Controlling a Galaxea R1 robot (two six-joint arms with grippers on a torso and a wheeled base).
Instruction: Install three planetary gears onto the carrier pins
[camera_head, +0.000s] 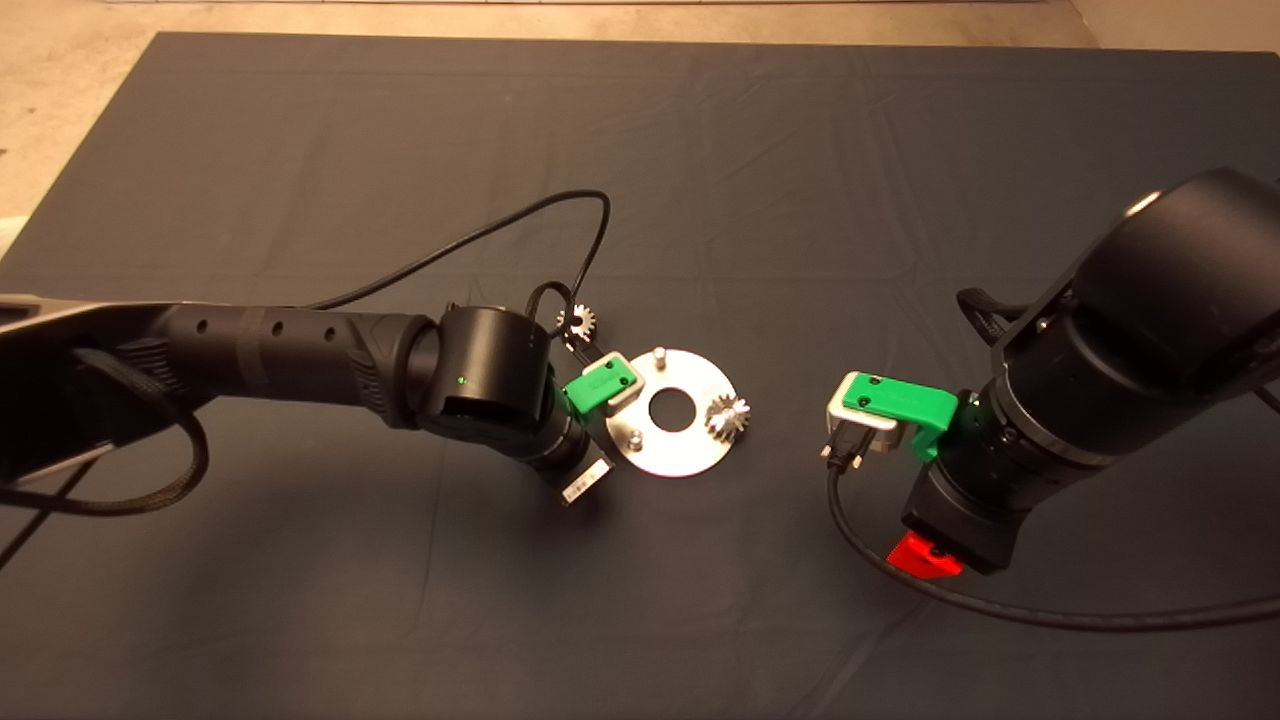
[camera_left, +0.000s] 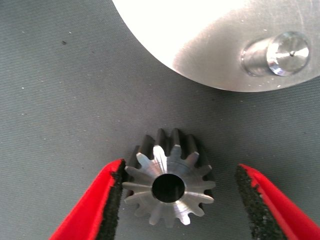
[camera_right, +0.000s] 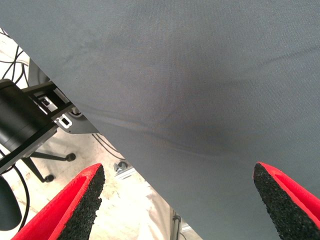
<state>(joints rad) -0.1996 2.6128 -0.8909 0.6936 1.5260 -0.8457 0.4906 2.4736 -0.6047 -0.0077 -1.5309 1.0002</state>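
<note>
The round silver disc (camera_head: 690, 455) lies mid-mat, with two bare carrier pins (camera_head: 659, 355) (camera_head: 634, 438). One planetary gear (camera_head: 727, 415) sits on the disc's right side. A second gear (camera_head: 577, 321) lies on the mat just beyond the left wrist. In the left wrist view a third gear (camera_left: 169, 186) lies flat on the mat beside the disc (camera_left: 210, 40) and a pin (camera_left: 280, 54). My left gripper (camera_left: 180, 166) is open around this gear, one pad (camera_left: 114, 192) against its teeth. In the head view the left gripper (camera_head: 575, 470) covers it. My right gripper (camera_right: 177, 170) is open and holds nothing, hovering right of the disc (camera_head: 925, 555).
Black cables loop over the mat behind the left wrist (camera_head: 560, 215) and below the right arm (camera_head: 1000, 605). The right wrist view shows the mat's edge, with floor, cables and a wheeled stand (camera_right: 35, 130) beyond.
</note>
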